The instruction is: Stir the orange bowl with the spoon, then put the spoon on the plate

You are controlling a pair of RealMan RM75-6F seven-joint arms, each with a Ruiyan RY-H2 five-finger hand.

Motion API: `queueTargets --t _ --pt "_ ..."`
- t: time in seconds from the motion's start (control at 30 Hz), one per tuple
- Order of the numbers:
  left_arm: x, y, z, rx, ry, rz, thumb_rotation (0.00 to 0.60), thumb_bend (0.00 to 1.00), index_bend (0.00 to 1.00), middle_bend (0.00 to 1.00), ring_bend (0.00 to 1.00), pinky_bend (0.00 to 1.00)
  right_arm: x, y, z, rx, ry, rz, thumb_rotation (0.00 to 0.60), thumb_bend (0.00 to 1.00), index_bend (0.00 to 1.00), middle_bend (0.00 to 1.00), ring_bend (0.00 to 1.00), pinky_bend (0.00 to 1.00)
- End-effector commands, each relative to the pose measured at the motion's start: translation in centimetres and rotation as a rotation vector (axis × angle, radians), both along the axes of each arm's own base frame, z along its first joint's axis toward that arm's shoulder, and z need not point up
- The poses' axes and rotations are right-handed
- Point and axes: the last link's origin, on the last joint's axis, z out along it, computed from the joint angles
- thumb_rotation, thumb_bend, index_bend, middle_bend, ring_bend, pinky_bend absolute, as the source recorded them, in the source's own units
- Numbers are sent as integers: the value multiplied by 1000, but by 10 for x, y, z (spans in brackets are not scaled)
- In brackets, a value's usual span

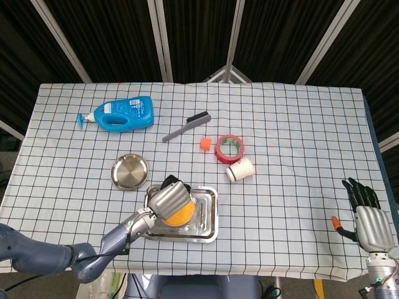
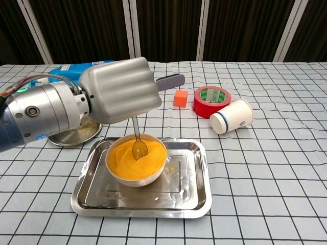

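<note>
My left hand [image 2: 120, 90] [image 1: 169, 197] hovers over the orange bowl [image 2: 136, 159] and holds a clear plastic spoon [image 2: 138, 143] pointing down, its tip in the orange grains. The bowl [image 1: 179, 215] sits in a steel tray [image 2: 189, 184] [image 1: 207, 218]; the hand hides most of it in the head view. A round steel plate [image 1: 129, 171] [image 2: 71, 137] lies left of the tray, partly behind my forearm in the chest view. My right hand [image 1: 366, 218] hovers at the table's right front edge, fingers spread, holding nothing.
A paper cup [image 2: 231, 116] lies on its side beside a red tape roll [image 2: 211, 100] and an orange cube [image 2: 179, 98]. Further back lie a grey brush [image 1: 186, 126] and a blue bottle [image 1: 121, 113].
</note>
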Motion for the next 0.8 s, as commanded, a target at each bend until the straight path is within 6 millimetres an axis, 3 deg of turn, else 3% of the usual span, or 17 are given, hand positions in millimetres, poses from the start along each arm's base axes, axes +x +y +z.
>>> queueTargets --t 0.03,0.8 --pt "4 -2 -1 -8 -27 7 600 582 809 1000 1000 1000 0 0 0 -1 1 1 600 394 0 0 0 0" --pt "12 -14 6 -41 -102 9 600 582 809 1000 1000 1000 0 0 0 0 -1 -3 600 393 0 0 0 0"
